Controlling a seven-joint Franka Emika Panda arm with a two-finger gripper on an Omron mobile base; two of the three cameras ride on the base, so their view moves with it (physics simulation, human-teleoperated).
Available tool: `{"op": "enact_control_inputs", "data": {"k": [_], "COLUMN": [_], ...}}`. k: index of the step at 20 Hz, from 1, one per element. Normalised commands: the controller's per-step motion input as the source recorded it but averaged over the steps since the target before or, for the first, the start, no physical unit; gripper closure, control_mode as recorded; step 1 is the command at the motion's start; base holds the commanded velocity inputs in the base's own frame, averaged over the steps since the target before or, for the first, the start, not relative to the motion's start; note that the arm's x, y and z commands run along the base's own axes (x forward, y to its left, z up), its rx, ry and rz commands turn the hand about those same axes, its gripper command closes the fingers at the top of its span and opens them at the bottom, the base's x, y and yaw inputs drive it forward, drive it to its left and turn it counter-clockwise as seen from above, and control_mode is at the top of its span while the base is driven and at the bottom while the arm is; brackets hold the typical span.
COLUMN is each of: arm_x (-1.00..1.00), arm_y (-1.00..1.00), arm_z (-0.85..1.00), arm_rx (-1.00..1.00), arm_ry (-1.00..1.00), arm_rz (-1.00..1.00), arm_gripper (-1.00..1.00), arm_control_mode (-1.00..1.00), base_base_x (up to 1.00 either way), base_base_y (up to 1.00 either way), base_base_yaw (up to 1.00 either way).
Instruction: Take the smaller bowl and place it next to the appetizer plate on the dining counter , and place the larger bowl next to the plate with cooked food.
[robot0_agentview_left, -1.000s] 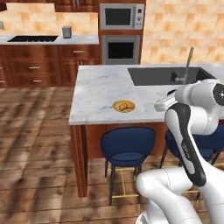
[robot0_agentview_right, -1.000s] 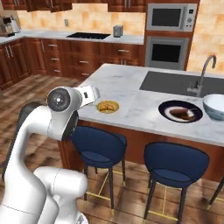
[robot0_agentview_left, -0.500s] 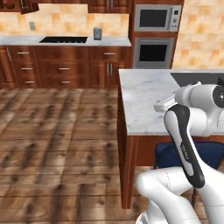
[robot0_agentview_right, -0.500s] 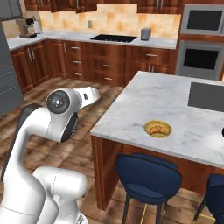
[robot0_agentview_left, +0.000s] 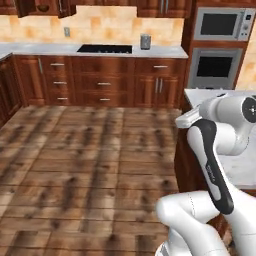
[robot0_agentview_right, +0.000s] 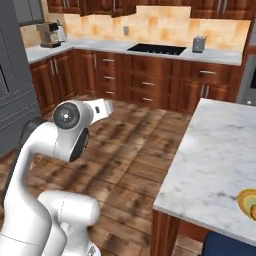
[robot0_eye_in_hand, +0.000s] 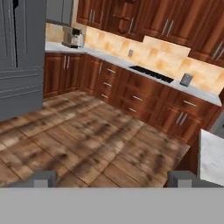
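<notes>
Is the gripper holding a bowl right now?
No. In the hand view the gripper stands wide open with nothing but wooden floor between its fingertips.

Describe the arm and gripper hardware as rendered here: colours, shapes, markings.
The arm has glossy white rounded shells with dark grey joint bands and a round dark cap with a small hub at the wrist joint. No cables or markings are visible. The gripper has two small blocky grey finger tips.

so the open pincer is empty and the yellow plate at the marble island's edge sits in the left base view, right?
Wrong view: the small round yellow plate on the white-grey marble island top shows in the right base view. The pincer is open and empty, per the hand view.
</notes>
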Motion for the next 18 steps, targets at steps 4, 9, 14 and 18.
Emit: {"op": "enact_control_inputs", "data": {"k": [4, 9, 14, 18], "arm_x": [0.0, 0.0, 0.0, 0.0], "arm_y": [0.0, 0.0, 0.0, 0.0], "arm_z": [0.0, 0.0, 0.0, 0.0], "arm_rx": [0.0, 0.0, 0.0, 0.0], "arm_ry": [0.0, 0.0, 0.0, 0.0], "arm_rz": [0.0, 0.0, 0.0, 0.0], "arm_gripper": [-1.0, -1.0, -1.0, -1.0], "arm_control_mode": [1.0, 1.0, 1.0, 1.0], "base_base_x": [0.98, 0.98, 1.0, 1.0], "base_base_y": [1.0, 1.0, 0.63, 0.49], "base_base_yaw": [0.0, -0.09, -0.13, -0.23]}}
